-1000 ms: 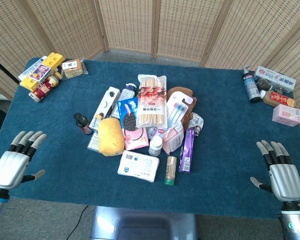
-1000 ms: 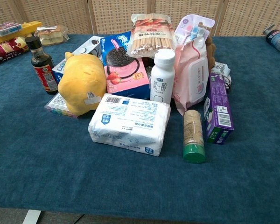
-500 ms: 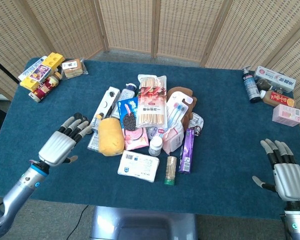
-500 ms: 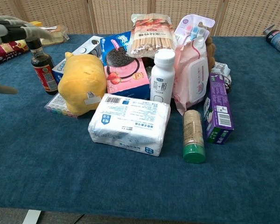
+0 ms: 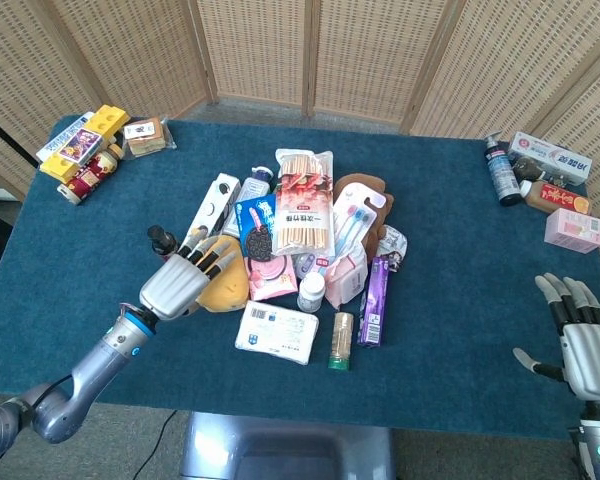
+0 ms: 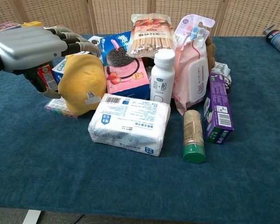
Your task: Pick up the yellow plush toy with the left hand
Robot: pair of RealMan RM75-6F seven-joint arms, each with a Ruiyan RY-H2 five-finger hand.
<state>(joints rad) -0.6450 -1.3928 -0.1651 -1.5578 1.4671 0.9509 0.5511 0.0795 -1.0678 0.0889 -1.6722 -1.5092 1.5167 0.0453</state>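
Your left robot hand (image 5: 178, 283) is over the yellow plush toy (image 6: 82, 83), fingers spread and holding nothing

You see the toy at the left side of the pile in the middle of the blue surface (image 5: 450, 260). It leans on a pink box (image 6: 129, 74) with a cookie pack (image 6: 115, 51) behind it, and a white packet (image 6: 129, 122) lies just in front. In the chest view your left robot hand reaches from the left across the top of the toy, fingers (image 6: 79, 45) stretched out and apart; you cannot tell if they touch it. A dark sauce bottle (image 5: 161, 240) stands just beside this hand. Your right robot hand (image 5: 583, 343) is at the right edge of the surface, well apart from the pile, fingers spread and holding nothing
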